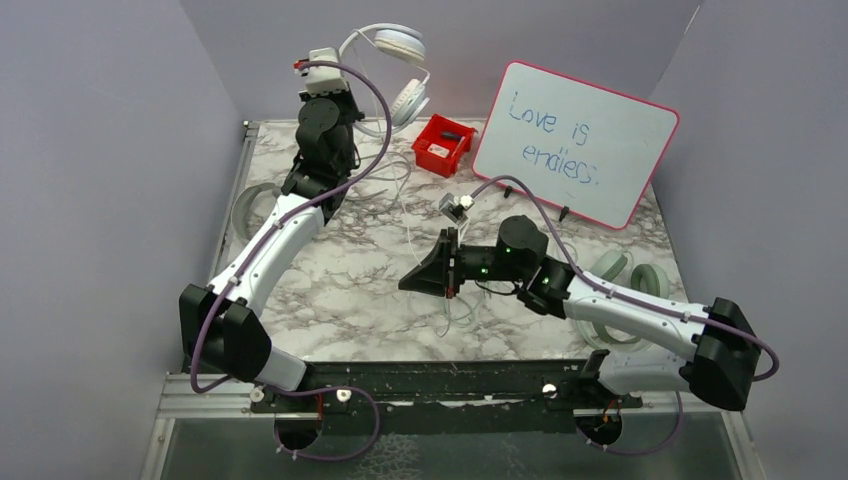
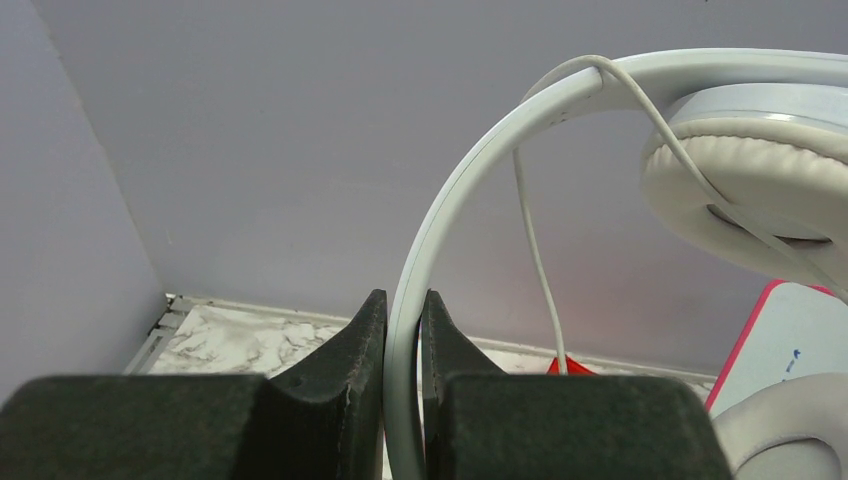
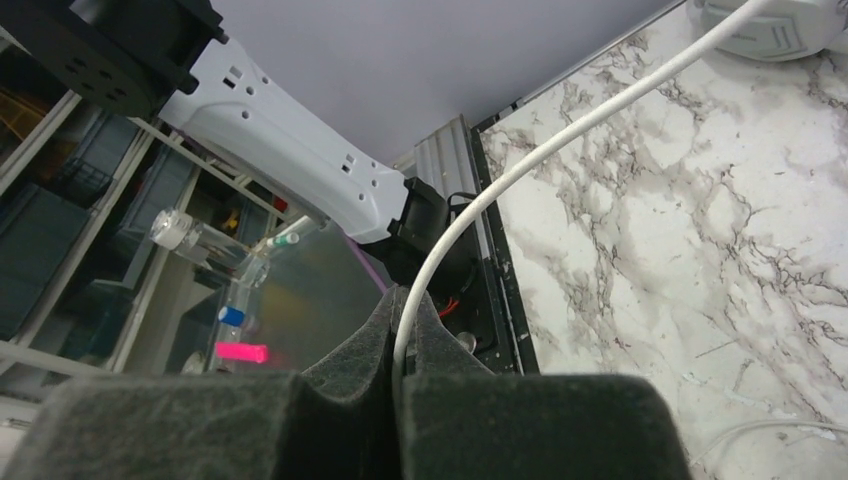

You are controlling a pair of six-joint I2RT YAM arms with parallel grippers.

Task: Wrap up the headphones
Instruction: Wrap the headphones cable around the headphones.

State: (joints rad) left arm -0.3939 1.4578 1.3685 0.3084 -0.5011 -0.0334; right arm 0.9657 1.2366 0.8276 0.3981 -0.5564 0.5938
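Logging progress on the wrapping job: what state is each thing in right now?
white headphones, raised, headband clamped in left tool
cable, pinched in right tool
mint headphones, lying on table
whiteboard, propped upright, written on
red bin, open-topped, on table

The top camera looks down from high behind the arms at the whole table [image 1: 350,290]. The left wrist camera, at 11 o'clock, looks up close at the white headphones [image 2: 740,185], also in the top view. The right wrist camera, mid-table, faces 8 o'clock along a cable [image 3: 560,140].
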